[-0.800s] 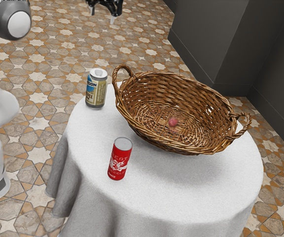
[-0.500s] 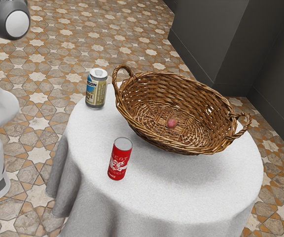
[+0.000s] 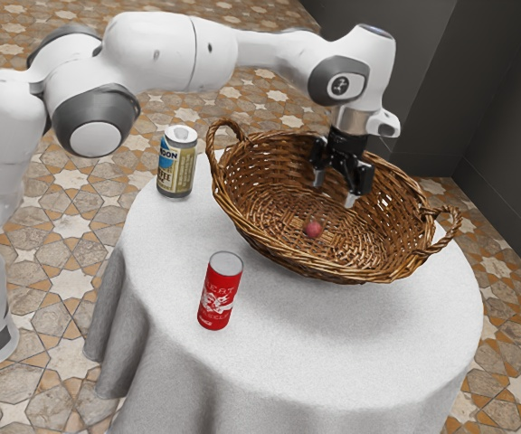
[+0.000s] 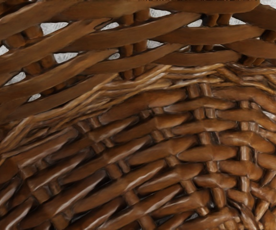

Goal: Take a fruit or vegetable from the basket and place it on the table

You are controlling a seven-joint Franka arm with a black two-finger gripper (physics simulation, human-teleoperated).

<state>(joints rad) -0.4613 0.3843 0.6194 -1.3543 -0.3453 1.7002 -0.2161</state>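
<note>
My gripper (image 3: 335,192) is open inside the upper part of the wicker basket (image 3: 283,154), its two fingertips apart with nothing between them. A small round reddish fruit (image 3: 313,230) lies on the basket's floor, lower than the fingertips and apart from them, a little toward the exterior view's left. Woven strands of the basket (image 4: 138,148) stretch across the wrist view. The white-clothed table (image 3: 333,344) carries the basket.
A red can (image 3: 219,291) stands in front of the basket, on the table's near side. Another can (image 3: 177,163), blue and tan, stands beside the basket's left handle in the exterior view. The basket's right handle (image 3: 445,230) sticks out.
My arm has swung in from the exterior view's upper left, bringing the gripper down into the basket's upper part. The fruit has shifted slightly toward the basket's near side.
</note>
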